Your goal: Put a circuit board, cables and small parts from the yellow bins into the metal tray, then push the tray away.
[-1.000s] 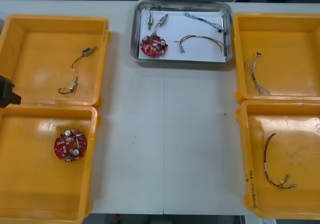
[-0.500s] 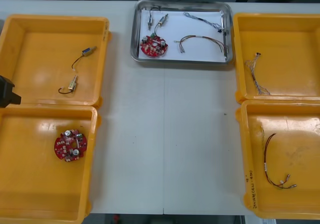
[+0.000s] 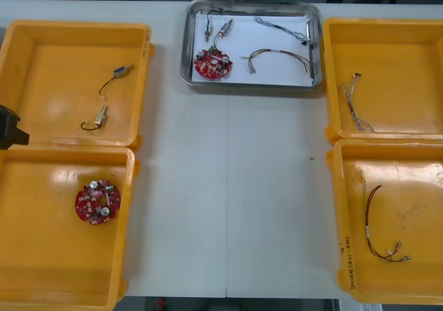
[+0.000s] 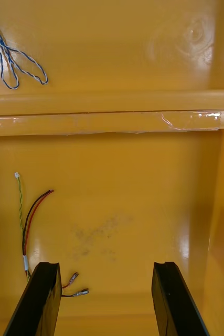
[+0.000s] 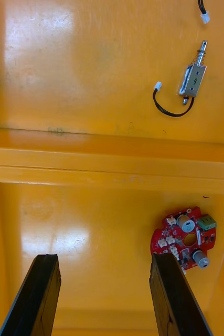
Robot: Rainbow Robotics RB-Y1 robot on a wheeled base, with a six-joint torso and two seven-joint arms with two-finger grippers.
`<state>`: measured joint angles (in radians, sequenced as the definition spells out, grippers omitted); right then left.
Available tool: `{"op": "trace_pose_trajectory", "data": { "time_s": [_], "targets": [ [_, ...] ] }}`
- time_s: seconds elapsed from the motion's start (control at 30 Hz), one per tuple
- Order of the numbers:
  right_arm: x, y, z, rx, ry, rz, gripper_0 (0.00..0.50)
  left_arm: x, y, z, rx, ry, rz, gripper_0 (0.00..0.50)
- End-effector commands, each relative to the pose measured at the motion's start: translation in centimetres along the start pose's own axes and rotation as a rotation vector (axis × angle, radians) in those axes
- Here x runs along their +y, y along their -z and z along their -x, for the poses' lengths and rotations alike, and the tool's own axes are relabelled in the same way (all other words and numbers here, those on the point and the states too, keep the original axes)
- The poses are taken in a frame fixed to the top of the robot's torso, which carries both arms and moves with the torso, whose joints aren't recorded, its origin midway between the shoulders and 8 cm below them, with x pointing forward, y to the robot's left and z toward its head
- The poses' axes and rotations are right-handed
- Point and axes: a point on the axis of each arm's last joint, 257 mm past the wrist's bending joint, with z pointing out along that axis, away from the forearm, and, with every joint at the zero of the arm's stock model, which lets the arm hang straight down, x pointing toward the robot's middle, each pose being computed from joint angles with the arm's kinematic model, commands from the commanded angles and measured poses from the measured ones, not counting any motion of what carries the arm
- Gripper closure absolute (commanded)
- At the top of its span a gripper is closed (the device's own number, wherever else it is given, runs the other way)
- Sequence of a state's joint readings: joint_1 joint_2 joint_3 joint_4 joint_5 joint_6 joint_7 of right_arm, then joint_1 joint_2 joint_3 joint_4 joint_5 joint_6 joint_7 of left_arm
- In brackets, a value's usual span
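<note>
With a red circuit board (image 3: 212,63), cables (image 3: 277,51) and small metal parts (image 3: 225,28) aboard, the metal tray (image 3: 318,48) lies well beyond the left end effector (image 5: 104,258) and right end effector (image 4: 105,265), both wide and empty, so the task seems done.

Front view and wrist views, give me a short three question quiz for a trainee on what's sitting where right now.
1. True or false: the shiny metal tray holds a round red circuit board.
2. Where is the other round red circuit board? A) left near yellow plastic bin B) left far yellow bin C) right far yellow bin
3. Fill in: the left gripper, over the left near bin, and the right gripper, over the right near yellow bin, have their black fingers ____.
Key: 1 true; 2 A; 3 open.
</note>
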<state>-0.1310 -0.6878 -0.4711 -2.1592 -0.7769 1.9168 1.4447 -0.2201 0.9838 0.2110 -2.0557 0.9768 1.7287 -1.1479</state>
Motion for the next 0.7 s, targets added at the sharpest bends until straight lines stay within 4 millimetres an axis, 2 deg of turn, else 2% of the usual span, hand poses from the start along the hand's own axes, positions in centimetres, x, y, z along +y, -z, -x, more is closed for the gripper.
{"op": "trace_pose_trajectory", "data": {
  "time_s": [0.03, 0.7],
  "targets": [
    [0.77, 0.12, -0.43, -0.002, -0.014, 0.006, 0.000, -0.52, -0.57, -0.71, 0.014, -0.089, -0.015, 0.000],
    [0.77, 0.12, -0.43, -0.002, -0.014, 0.006, 0.000, -0.52, -0.57, -0.71, 0.014, -0.089, -0.015, 0.000]
  ]
}}
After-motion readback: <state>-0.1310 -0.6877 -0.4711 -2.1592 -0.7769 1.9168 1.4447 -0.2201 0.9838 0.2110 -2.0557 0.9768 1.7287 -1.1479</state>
